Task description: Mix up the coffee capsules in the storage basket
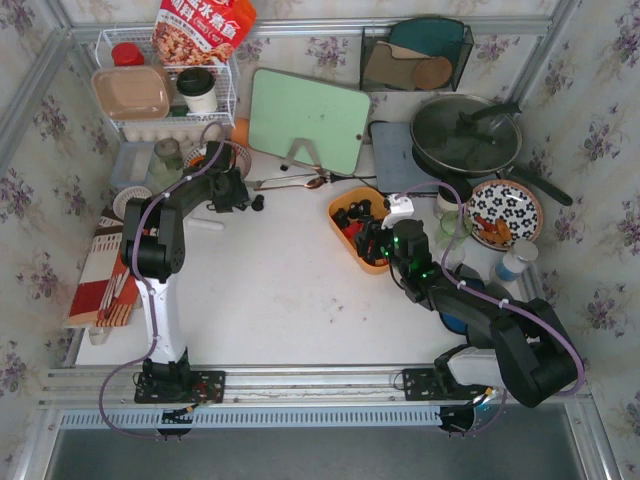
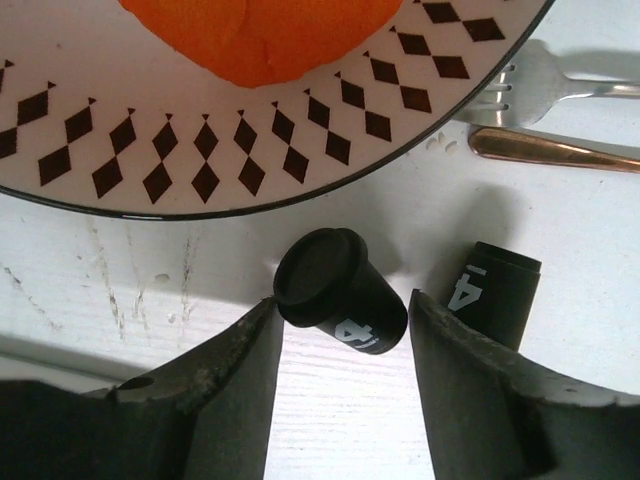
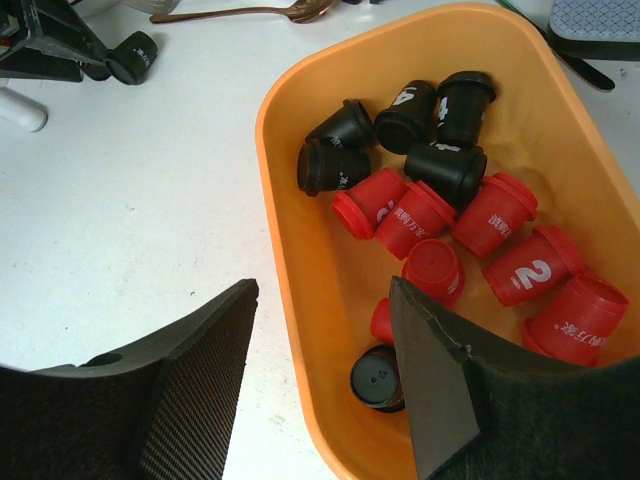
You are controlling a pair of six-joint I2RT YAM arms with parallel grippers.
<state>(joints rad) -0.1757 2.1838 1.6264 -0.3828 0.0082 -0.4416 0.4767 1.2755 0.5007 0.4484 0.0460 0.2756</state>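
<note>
Starting far left with the left gripper (image 2: 342, 305), low over the white table (image 1: 270, 290), right beside a diamond-patterned plate (image 2: 200, 160) carrying an orange (image 2: 260, 35). Jaws apart there, bracketing one black capsule (image 2: 335, 285) lying on its side on the table. Close in on both flanks, but not visibly squeezing it. Just outside one finger (image 2: 480, 400), a second black capsule (image 2: 495, 295), also on the table. Past that, a fork (image 2: 540, 85) and a copper-coloured handle (image 2: 550, 150), tucked near the plate's rim.

Moving across now to the storage basket (image 3: 275, 200), orange, sitting on the table right of centre, well apart from those two strays. Inside, the coffee capsules (image 3: 430, 190): blacks bunched at the far end, reds bunched nearer, touching where the two groups meet. Also another black capsule (image 3: 375, 380) at the near end, next to a red, partly hidden behind a finger.

Finishing with the right gripper (image 3: 320, 290), jaws well apart and holding nothing. Straddling the basket's side wall, with one finger outside over the table and the other inside by the reds.
</note>
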